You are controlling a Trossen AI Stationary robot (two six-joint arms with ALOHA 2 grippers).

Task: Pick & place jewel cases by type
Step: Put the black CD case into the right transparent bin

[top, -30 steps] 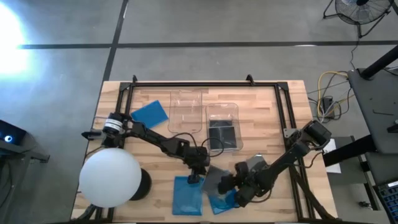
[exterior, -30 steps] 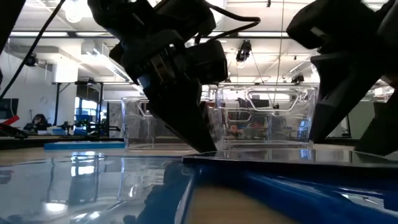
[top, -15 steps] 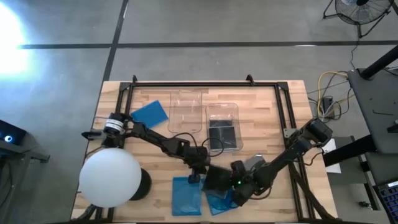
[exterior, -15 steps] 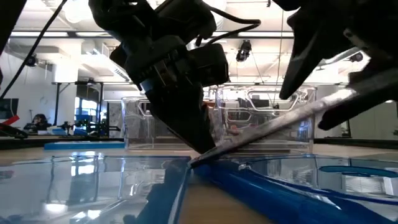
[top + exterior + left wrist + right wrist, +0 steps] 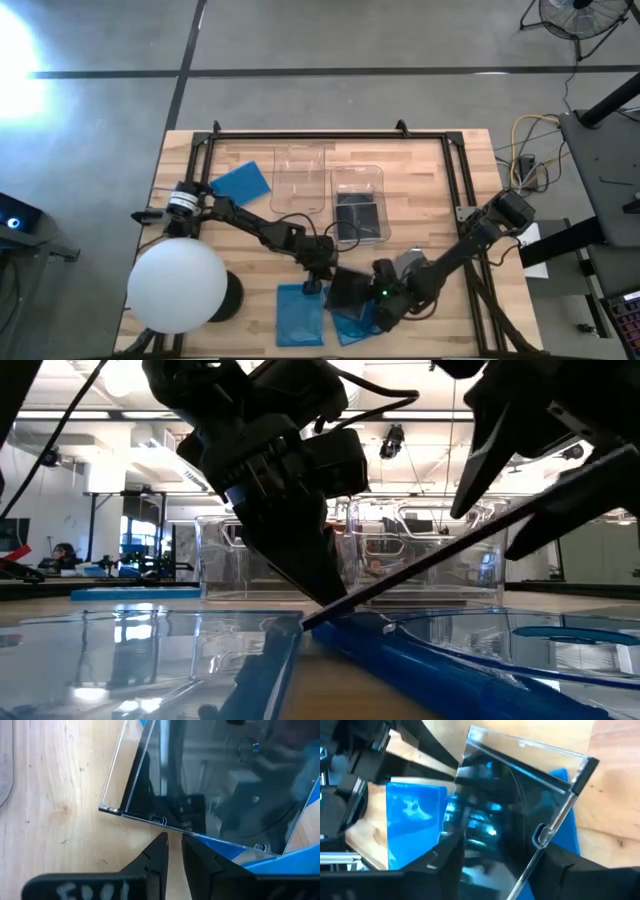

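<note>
The right gripper (image 5: 352,296), at the lower middle of the high view, is closing on a dark case (image 5: 344,287) tipped up on one edge, over a blue case (image 5: 352,322). The left gripper (image 5: 316,279), just left of it, has its fingers (image 5: 156,854) almost closed with nothing between them, at the case's low edge.

I think this is the pick-up step. Next, the dark case should be lifted clear and carried to the bin (image 5: 374,178) above, where another dark case (image 5: 357,216) lies.

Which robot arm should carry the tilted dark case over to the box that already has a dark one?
Probably the right. The right gripper is already closing on the tilted dark case, one edge lifted off the blue cases. The left gripper only presses its nearly closed jaws at the case's low edge, holding nothing.
</note>
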